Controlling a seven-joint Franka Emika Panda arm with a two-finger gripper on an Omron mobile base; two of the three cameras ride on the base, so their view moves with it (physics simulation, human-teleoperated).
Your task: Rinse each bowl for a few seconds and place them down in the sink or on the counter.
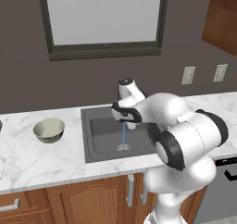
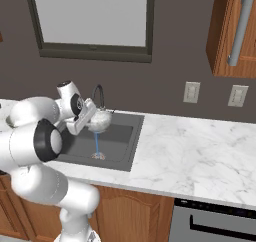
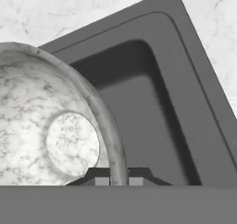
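The counter point(image 1: 41, 160) spans the scene, and the dark sink point(image 1: 99, 142) is set into it. A thin stream of water point(image 1: 123, 135) falls to the drain. At 9 o'clock from the sink, an olive bowl point(image 1: 48, 129) sits on the marble. Over the basin, the gripper point(image 3: 119, 180) pinches the marbled bowl point(image 3: 51, 126) by its rim

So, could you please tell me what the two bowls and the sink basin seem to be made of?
The bowl held in the end effector looks like polished marble or marbled ceramic: whitish with grey veins. The bowl on the counter looks like glazed ceramic, olive-beige outside and pale cream inside. The sink looks like matt dark grey composite or coated metal, with no shine.
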